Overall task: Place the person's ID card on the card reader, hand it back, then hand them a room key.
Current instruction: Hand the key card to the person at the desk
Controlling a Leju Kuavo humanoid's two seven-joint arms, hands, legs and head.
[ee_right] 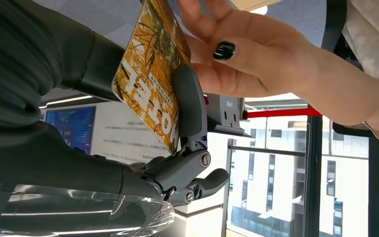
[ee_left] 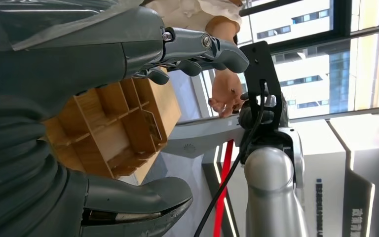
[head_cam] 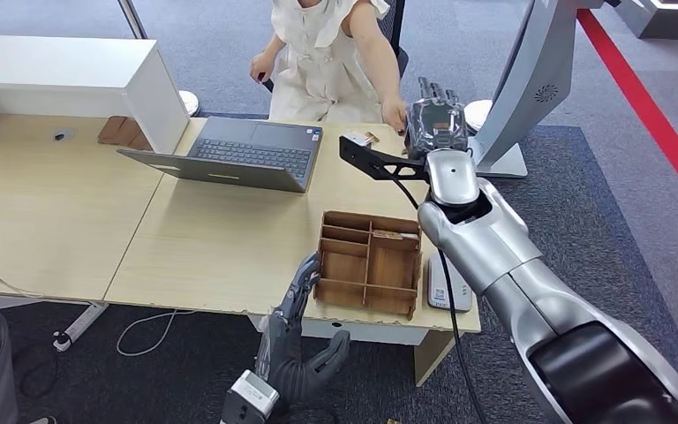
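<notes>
Holding: right hand (ee_right: 143, 163) grips a card (ee_right: 150, 74) with orange-yellow print, pinched between thumb and a dark finger; large printed letters "OTEL" can be read, so it is the room key.
Right hand, head view: right hand (head_cam: 435, 119) reaches over the far desk edge, seen from behind; the card is hidden there by the hand.
Person: person's hand (ee_right: 256, 59) with a dark nail touches the card's far end; in head view it (head_cam: 395, 113) sits just beside the robot hand, head cut off by the frame.
Left hand: left hand (head_cam: 300, 340) empty, fingers apart, at the near desk edge beside the wooden tray (head_cam: 369, 261).
Card reader: white device (head_cam: 447, 290) right of the tray, partly hidden by the right arm.
Rest: open laptop (head_cam: 243, 152) on the desk (head_cam: 203, 238).
</notes>
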